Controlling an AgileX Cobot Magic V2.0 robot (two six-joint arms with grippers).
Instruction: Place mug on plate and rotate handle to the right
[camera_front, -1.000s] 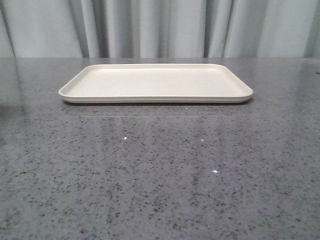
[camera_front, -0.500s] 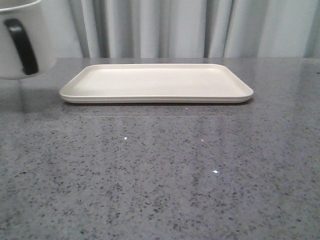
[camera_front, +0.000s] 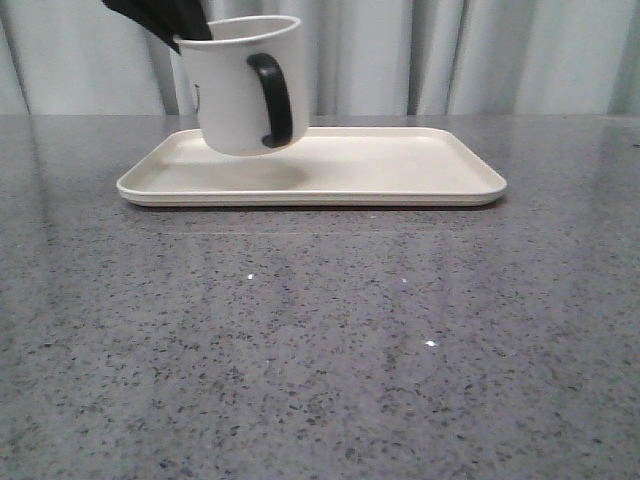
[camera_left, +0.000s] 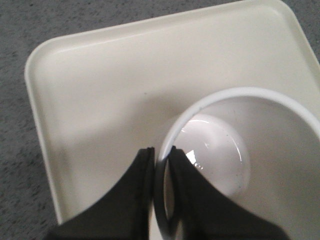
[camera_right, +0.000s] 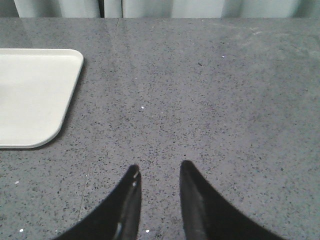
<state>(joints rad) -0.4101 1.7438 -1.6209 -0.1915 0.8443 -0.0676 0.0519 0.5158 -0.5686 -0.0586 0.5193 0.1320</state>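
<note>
The white mug hangs tilted just above the left part of the cream plate. Its black handle faces the camera, slightly to the right. Part of a black print shows on its left side. My left gripper is shut on the mug's rim at its left, one finger inside and one outside. In the left wrist view the gripper pinches the rim, with the mug's inside and the plate below. My right gripper is open and empty over bare table, right of the plate's corner.
The grey speckled table runs from the plate to the near edge. Grey curtains hang behind the table's far edge. The right half of the plate is bare.
The mug, held by my left gripper, came in from the left edge and moved right to hang over the plate's left part. One second ago it was out of view.
</note>
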